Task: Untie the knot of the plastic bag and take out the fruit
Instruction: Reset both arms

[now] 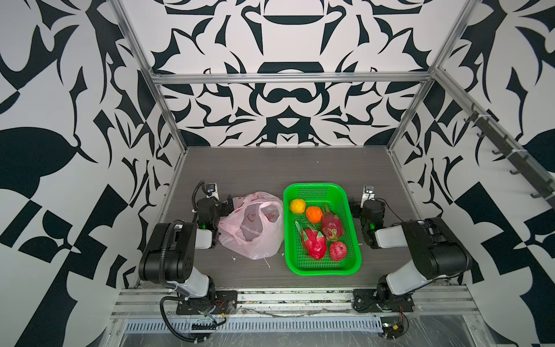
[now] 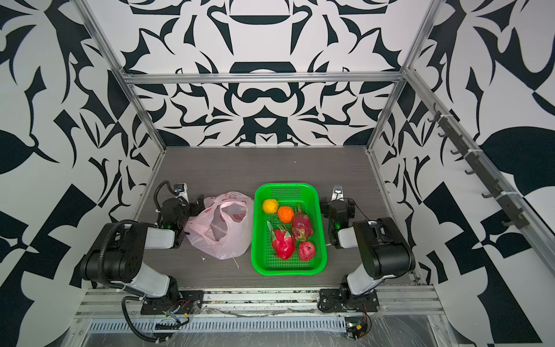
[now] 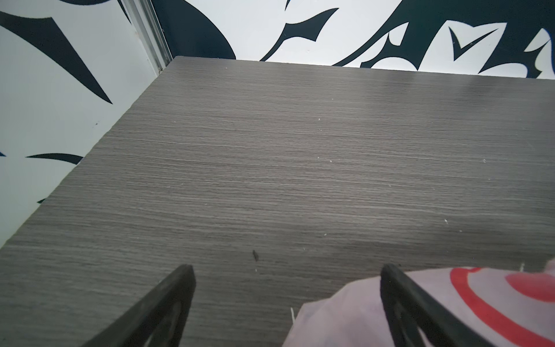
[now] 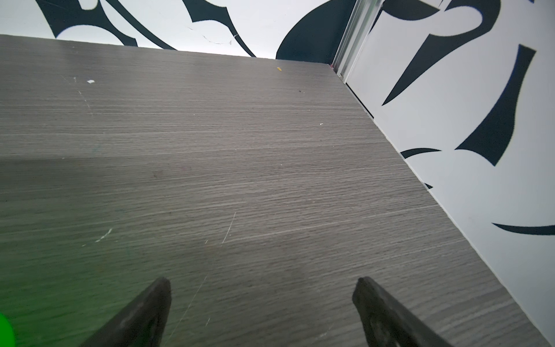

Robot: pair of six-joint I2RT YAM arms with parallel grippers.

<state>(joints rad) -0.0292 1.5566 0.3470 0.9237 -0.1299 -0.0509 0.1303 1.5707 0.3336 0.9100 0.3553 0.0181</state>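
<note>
The pale-pink plastic bag [image 1: 252, 231] [image 2: 223, 231] lies slack on the table with its mouth open and its loop handles loose. The knot is out of view. The fruit lies in the green basket [image 1: 318, 272] [image 2: 288, 272]: a yellow one [image 1: 297, 206], an orange one [image 1: 314, 214], two magenta dragon fruits [image 1: 332, 226] and a red one [image 1: 338, 251]. My left gripper [image 1: 212, 202] [image 3: 288, 267] is open beside the bag [image 3: 345, 315], one finger over its edge. To the right of the basket, my right gripper [image 1: 368, 204] [image 4: 261, 281] is open over bare table.
The grey wood table [image 1: 270, 168] runs to patterned walls at the back and on both sides. A corner of the green basket [image 4: 4, 330] shows in the right wrist view. Small white scraps [image 1: 267, 263] lie in front of the bag.
</note>
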